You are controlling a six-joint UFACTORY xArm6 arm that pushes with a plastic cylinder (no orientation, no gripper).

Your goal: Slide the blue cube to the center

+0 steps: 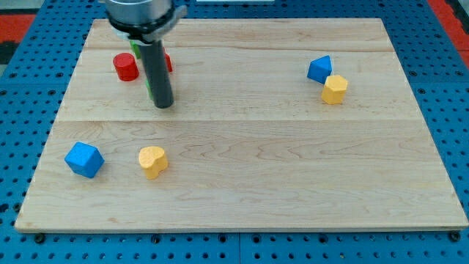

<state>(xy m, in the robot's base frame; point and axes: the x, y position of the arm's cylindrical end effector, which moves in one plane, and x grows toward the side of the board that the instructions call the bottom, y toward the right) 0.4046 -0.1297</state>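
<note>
The blue cube (pixel 84 160) lay well apart from my tip (pixel 163 105), toward the view's bottom and left of it, near the board's (pixel 293 169) lower-left corner. My tip was a plain rod end with nothing to open or close; it rested on the wood, holding nothing. Whether it touched the green block (pixel 149 89), a sliver showing just beside the rod on the view's left, I could not tell. A red cylinder (pixel 126 67) sat near the tip, up and left, and another red block (pixel 168 62) peeked out behind the rod. A yellow heart-like block (pixel 153 161) lay below the tip. Far to its right, another blue block (pixel 319 70) touched a yellow block (pixel 335 89).
</note>
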